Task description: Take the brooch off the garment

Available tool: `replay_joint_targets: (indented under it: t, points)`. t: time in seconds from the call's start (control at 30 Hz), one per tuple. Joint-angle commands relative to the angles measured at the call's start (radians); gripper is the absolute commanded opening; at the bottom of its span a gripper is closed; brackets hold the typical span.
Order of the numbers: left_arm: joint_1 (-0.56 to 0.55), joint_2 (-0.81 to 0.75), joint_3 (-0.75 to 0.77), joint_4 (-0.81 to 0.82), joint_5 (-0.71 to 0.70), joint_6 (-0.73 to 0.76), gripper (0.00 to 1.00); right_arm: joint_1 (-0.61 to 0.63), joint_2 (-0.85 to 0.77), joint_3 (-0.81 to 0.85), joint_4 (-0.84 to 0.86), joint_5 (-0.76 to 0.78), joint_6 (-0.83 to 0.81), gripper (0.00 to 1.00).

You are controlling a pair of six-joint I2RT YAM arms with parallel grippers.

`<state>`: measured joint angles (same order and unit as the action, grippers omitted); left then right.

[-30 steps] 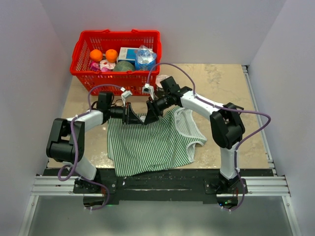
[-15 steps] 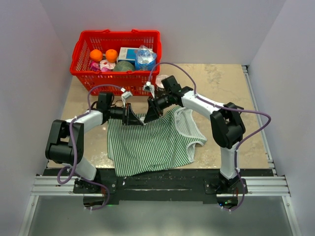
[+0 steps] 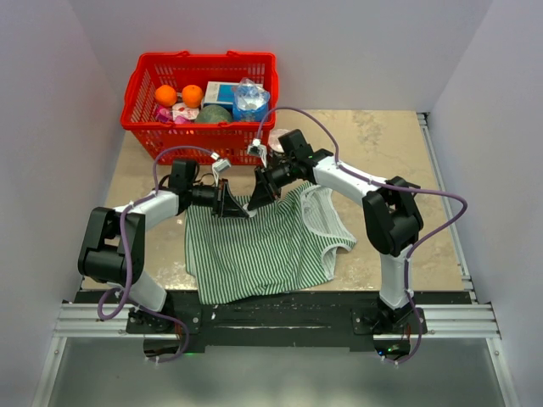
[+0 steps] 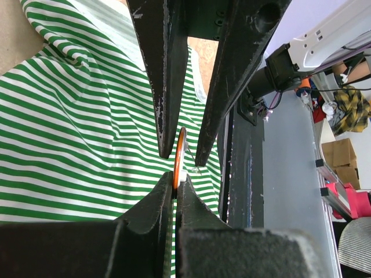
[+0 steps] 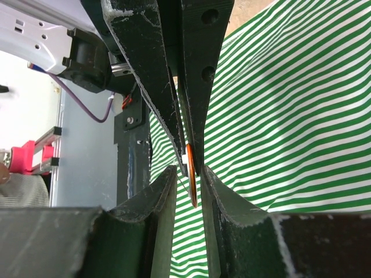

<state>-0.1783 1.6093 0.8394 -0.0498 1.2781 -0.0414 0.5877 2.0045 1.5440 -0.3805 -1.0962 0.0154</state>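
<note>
The green-and-white striped garment (image 3: 254, 254) lies flat on the table. My two grippers meet tip to tip over its upper edge. The left gripper (image 3: 242, 209) is shut on the brooch (image 4: 181, 145), a thin disc seen edge-on, orange with a white piece on one side. In the left wrist view its fingers (image 4: 156, 202) pinch the disc's near end. The right gripper (image 3: 255, 202) is open, its fingers (image 5: 165, 185) standing either side of the brooch (image 5: 192, 191) with a gap on each side. The brooch shows as a small pale disc between the gripper tips in the top view.
A red basket (image 3: 199, 97) with oranges, a bottle and packets stands at the back left, just behind the grippers. The black rail (image 3: 271, 309) runs along the near table edge below the garment's hem. Bare tabletop lies to the right (image 3: 407, 153).
Almost nothing. The left gripper has edged slightly to the right towards the right gripper; both stay tip to tip over the garment's upper edge.
</note>
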Motion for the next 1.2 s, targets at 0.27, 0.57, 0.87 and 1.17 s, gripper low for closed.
replay_joint_targets:
  t: [0.27, 0.57, 0.87, 1.17]
  points:
    - [-0.004, -0.009, 0.036, 0.021, 0.026, -0.014, 0.00, -0.015, 0.000, 0.007, -0.008, -0.099, -0.052, 0.28]
    - [-0.004, 0.003, 0.049, 0.034, 0.036, -0.035, 0.00, -0.015, 0.014, 0.044, -0.052, -0.106, -0.110, 0.29]
    - [-0.004, 0.015, 0.050, 0.034, 0.038, -0.049, 0.00, -0.015, 0.017, 0.050, -0.055, -0.094, -0.114, 0.26]
    - [-0.004, 0.021, 0.059, 0.034, 0.036, -0.049, 0.00, -0.014, 0.025, 0.051, -0.038, -0.070, -0.089, 0.21]
